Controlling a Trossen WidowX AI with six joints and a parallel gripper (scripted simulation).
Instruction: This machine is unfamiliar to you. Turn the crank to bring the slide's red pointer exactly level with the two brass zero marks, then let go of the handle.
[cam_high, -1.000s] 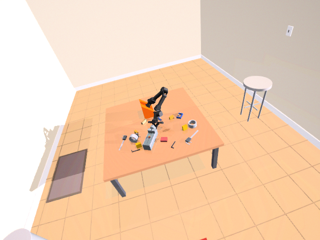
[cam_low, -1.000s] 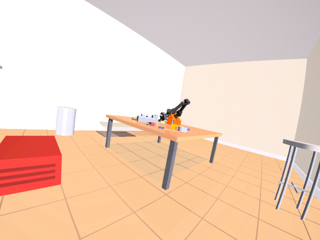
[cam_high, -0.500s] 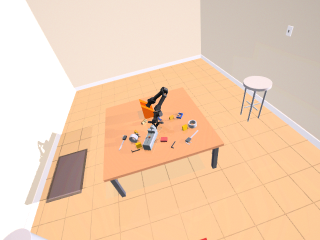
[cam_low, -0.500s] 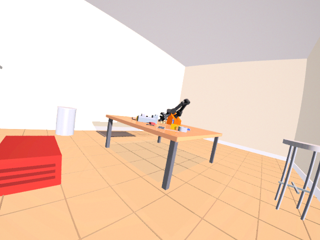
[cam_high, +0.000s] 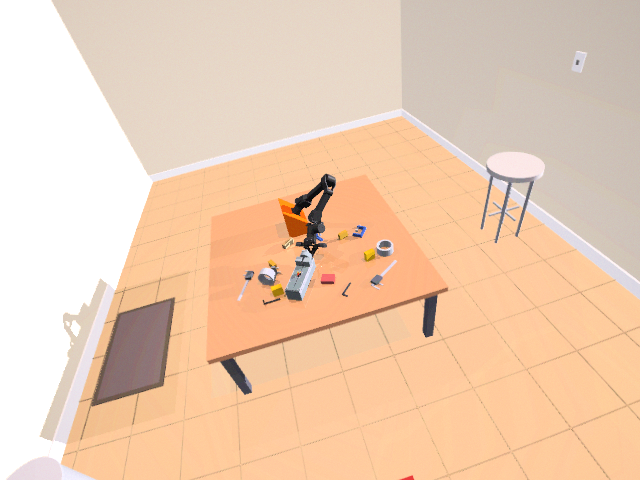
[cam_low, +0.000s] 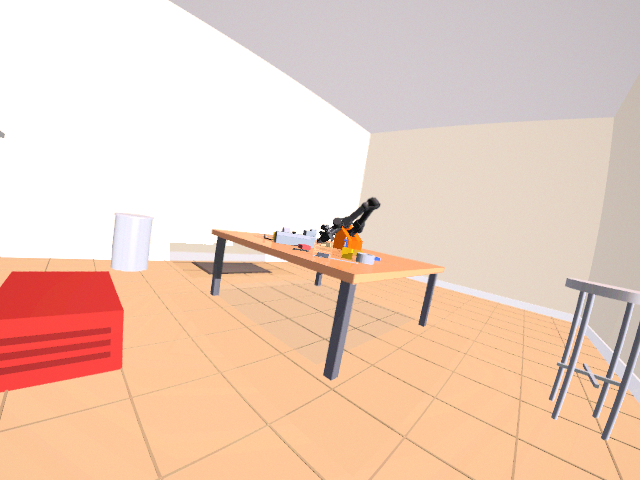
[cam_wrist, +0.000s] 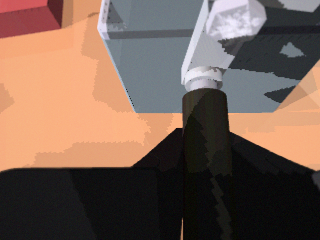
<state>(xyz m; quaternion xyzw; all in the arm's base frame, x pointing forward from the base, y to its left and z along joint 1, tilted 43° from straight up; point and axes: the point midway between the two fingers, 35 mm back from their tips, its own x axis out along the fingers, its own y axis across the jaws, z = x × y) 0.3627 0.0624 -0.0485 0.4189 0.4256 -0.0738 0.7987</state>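
The machine (cam_high: 300, 287) (cam_low: 294, 238) (cam_wrist: 155, 75) is a long grey-blue body on the table. Its pale crank arm (cam_wrist: 196, 54) runs down from a faceted hub (cam_wrist: 236, 20) to a dark, round handle (cam_wrist: 206, 107) in the wrist view. My gripper (cam_high: 312, 251) (cam_wrist: 197, 137) is shut on this handle, with one black finger on each side, at the machine's end nearest the arm's base. A small red spot (cam_high: 298, 274) shows on top of the machine, probably the slide's pointer. The brass zero marks are too small to make out, so I cannot tell whether they are level with it.
A red block (cam_high: 328, 279) (cam_wrist: 30, 17) lies beside the machine. A grey ring (cam_high: 267, 275) and a yellow block (cam_high: 277, 290) are on its other side. Another ring (cam_high: 384, 248), calipers (cam_high: 376, 279) and an orange bin-like shape (cam_high: 296, 223) are also on the table (cam_high: 232, 330).
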